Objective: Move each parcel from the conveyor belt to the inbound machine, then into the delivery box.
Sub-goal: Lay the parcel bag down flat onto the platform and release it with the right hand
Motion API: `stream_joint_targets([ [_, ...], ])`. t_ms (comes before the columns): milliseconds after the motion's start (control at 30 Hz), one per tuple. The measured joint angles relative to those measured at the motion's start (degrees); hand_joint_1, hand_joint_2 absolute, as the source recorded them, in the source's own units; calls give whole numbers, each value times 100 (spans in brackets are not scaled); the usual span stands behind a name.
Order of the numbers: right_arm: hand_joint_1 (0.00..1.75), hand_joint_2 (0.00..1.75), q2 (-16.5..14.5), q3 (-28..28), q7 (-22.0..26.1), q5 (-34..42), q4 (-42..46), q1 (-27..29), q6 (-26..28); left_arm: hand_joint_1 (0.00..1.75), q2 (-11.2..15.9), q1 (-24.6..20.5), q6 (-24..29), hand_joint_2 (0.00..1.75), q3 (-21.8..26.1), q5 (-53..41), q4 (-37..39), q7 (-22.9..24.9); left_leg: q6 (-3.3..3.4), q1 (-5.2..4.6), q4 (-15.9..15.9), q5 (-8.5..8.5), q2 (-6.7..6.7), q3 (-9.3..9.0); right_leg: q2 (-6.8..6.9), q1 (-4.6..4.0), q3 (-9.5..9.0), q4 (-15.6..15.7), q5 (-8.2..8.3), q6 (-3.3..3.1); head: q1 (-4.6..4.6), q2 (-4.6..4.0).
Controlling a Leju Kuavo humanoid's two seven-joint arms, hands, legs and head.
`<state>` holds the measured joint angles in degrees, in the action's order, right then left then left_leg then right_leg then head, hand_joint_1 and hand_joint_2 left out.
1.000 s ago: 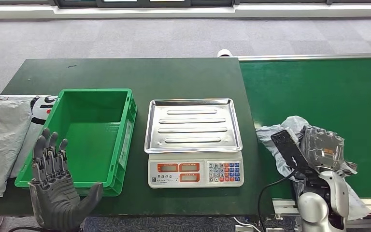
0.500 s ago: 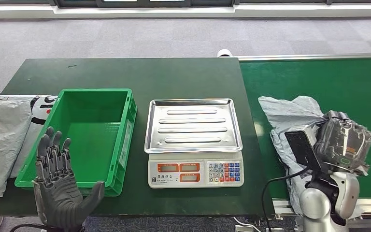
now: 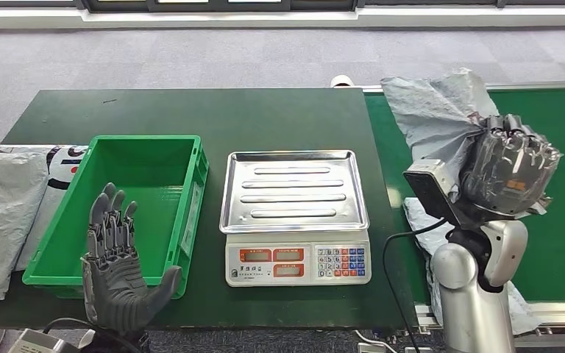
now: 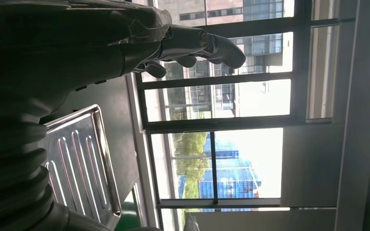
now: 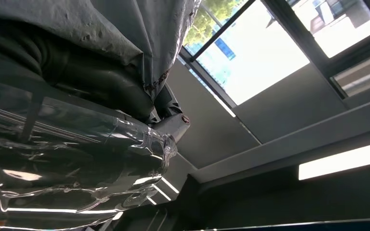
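A crumpled grey plastic parcel [image 3: 430, 110] hangs above the green conveyor belt [image 3: 552, 118], gripped by my right hand [image 3: 511, 165], which is wrapped in clear film. Another parcel lies on the belt beneath my right forearm. In the right wrist view the grey parcel [image 5: 125, 29] lies over my right hand [image 5: 96, 144]. The inbound machine, a scale with an empty steel tray [image 3: 294, 187], stands mid-table, left of the parcel. The green delivery box [image 3: 143, 195] is empty. My left hand [image 3: 121, 268] is open, fingers spread, over the box's near right corner. The left wrist view shows my left hand [image 4: 125, 43] and the steel tray [image 4: 77, 159].
Grey and white parcels [image 3: 4, 209] lie at the table's left end, beside the box. The scale's keypad and display [image 3: 298, 263] face the near edge. A black cable [image 3: 397, 257] loops by my right arm. A white roll [image 3: 341, 81] sits at the far table edge.
My right hand has risen from the belt, lifting the grey parcel high and further away. My left hand has shifted right, towards the box's near right corner.
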<state>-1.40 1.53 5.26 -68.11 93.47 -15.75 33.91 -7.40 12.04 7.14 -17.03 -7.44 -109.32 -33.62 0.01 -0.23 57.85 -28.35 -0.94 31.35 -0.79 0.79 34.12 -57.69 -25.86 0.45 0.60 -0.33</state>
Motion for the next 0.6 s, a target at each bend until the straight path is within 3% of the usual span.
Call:
stream_joint_targets([
  [333,175,175,-117,-1314,-79,-603,-1398,-676,-243,0,80,-386,-94,175,-247,214,541,-51,-3,3,0,3,-2,-3,0,-3,-1,-1,1,-1,1,0],
  [600,175,175,-200,-2080,77,32,-2283,-932,-666,0,115,-537,-134,175,-304,283,711,-23,-4,5,0,3,-3,1,1,-4,2,-1,0,-2,-1,0],
])
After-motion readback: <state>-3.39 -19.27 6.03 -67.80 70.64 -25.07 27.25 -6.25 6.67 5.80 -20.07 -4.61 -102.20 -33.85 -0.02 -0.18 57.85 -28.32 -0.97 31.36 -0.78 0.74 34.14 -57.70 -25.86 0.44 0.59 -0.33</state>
